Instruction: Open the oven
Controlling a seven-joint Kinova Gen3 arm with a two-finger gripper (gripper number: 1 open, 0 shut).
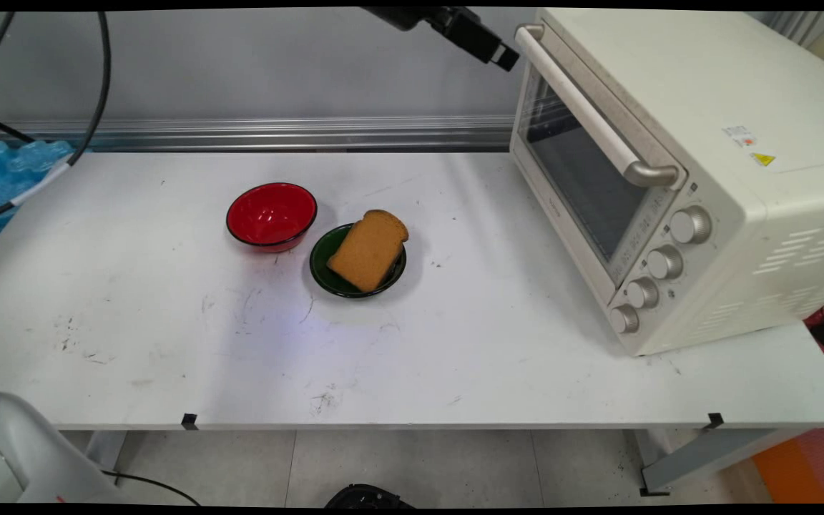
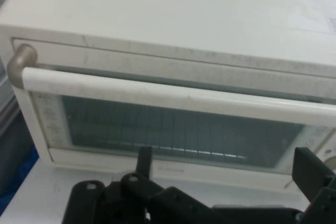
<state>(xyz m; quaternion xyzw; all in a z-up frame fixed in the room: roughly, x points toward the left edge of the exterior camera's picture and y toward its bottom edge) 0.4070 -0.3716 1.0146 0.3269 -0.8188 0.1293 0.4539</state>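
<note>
The bench's (image 1: 169,372) near edge lies bare; the gripper (image 2: 226,169), fingers spread, hovers before the oven's (image 1: 741,107) handle (image 2: 173,95) and could clip the closed door.

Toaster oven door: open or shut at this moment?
Shut. The toaster oven door sits flush in its frame, handle level across the front; the open gripper hovers before it, not touching.
</note>
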